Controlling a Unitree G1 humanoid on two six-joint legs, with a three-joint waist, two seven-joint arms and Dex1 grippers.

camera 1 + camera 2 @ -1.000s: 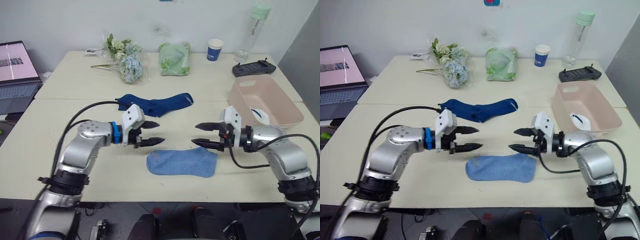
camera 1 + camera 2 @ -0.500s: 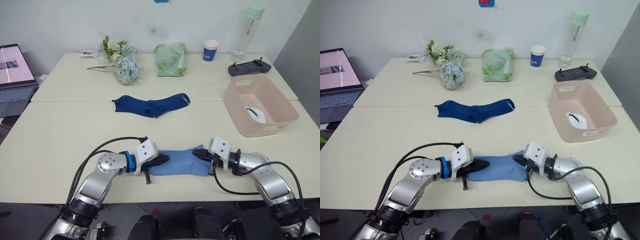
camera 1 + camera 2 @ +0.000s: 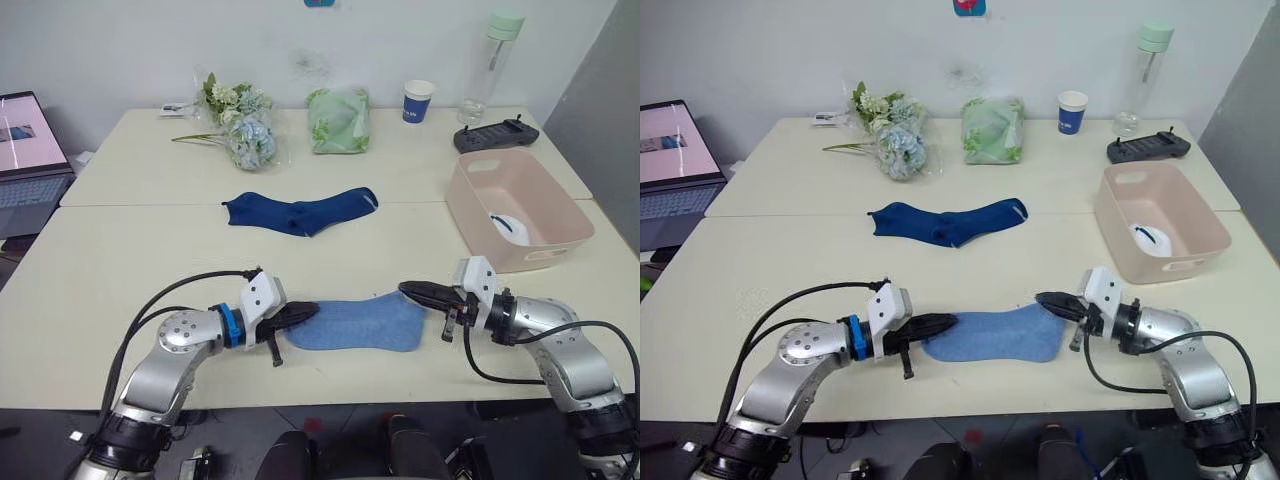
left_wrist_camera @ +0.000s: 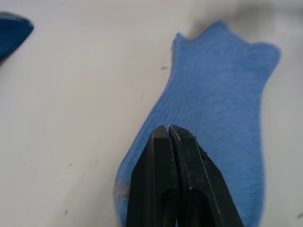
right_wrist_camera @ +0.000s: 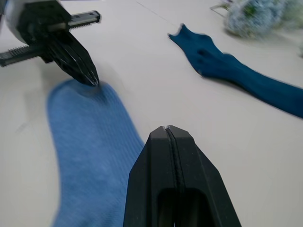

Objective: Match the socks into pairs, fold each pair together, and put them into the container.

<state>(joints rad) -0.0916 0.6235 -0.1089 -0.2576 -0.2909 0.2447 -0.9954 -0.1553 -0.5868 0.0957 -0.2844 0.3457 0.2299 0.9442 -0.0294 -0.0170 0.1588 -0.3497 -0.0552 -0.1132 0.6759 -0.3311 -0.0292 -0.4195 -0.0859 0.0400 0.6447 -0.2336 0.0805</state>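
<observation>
Left gripper: fingers pressed fully together, tips resting on the toe end of the light blue sock, pinning it to the table rather than clearly holding cloth.
Right gripper: fingers also closed, empty, tips just off the sock's cuff end, near its upper corner.
Light blue sock: lies flat near the front edge of the table, between the two grippers.
Dark navy sock: stretched out farther back, well apart from the blue one.
Pink tub: on the robot's right, with something white inside.
Doing the step well: to fold, I judge the right fingers need to open, bite the cuff through its full thickness, then carry it over toward the toe while the left keeps that end anchored.
Change from half a second ago: both grippers have drawn outward; the right tip, then on the cuff, now sits off it, and the sock looks longer and flatter.
</observation>
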